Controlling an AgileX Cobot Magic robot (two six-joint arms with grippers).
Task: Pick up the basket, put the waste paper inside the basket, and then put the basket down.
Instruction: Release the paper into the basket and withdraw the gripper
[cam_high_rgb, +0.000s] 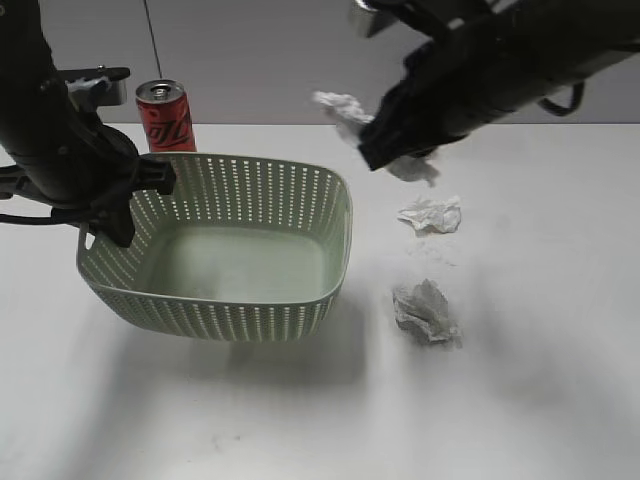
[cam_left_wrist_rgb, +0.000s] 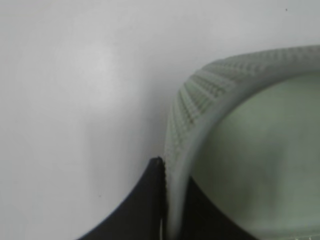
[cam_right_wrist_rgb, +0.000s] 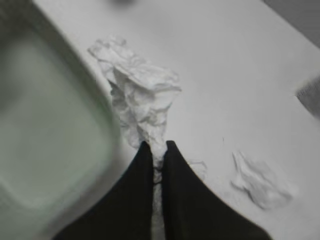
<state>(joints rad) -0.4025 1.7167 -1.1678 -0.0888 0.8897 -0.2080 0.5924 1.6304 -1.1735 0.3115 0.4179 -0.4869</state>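
The right tool (cam_right_wrist_rgb: 156, 146) has its two dark fingers pinched together on one wad of waste paper (cam_right_wrist_rgb: 137, 95), which hangs crumpled from the tips. In the exterior view that wad (cam_high_rgb: 345, 108) is off the tabletop (cam_high_rgb: 520, 400), just beside the far right corner of the basket (cam_high_rgb: 240, 262) and not yet over its opening. The right wrist view agrees: the paper sits just outside the basket's rounded rim.

The left tool (cam_left_wrist_rgb: 162, 200) is clamped on the basket's wall at its left end, one finger outside and one inside, as the left wrist view shows. The basket is tilted, its left side raised, with a soft shadow beneath it, so I judge it is lifted clear of the tabletop or nearly so. Its floor looks bare: no paper lies inside.

Two more wads remain on the tabletop to the right of the basket, one (cam_high_rgb: 430, 214) nearer the far side and one (cam_high_rgb: 425, 311) nearer the camera, well apart from each other. A red can (cam_high_rgb: 165, 116) stands behind the basket.

As I judge it, the pick-up of the basket is done and the first paper is on its way. Left to do: drop this wad in, fetch the other two, then set the basket down.
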